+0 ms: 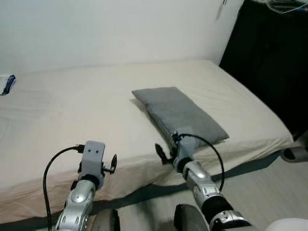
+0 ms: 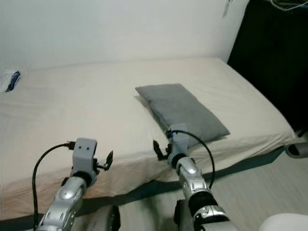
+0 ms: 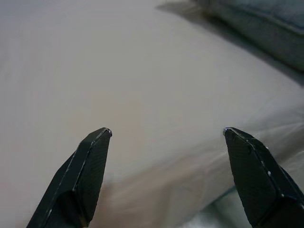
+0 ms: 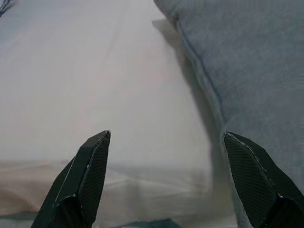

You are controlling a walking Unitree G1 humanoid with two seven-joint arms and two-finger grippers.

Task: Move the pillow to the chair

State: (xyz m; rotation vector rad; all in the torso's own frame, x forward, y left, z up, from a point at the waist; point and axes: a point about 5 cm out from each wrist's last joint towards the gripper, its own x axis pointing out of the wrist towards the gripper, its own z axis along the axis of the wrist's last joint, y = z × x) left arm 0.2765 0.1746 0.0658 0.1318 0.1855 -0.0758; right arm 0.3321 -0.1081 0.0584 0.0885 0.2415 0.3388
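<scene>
A grey rectangular pillow (image 1: 180,113) lies flat on the cream bed (image 1: 72,110), angled toward the near right edge. My right gripper (image 4: 166,137) is open at the bed's front edge; the pillow's near corner (image 4: 256,80) lies just ahead, beside one finger, and nothing is between the fingers. In the eye views its wrist (image 1: 185,144) sits right at the pillow's near end. My left gripper (image 3: 166,133) is open too, held over the bare sheet at the front edge, well left of the pillow (image 3: 266,23).
A white wall runs behind the bed. A tall dark surface (image 1: 274,57) stands at the right. A small blue and white item (image 1: 6,83) lies at the bed's far left. Grey floor (image 1: 269,183) shows right of the bed, with a slipper-like object (image 1: 294,154).
</scene>
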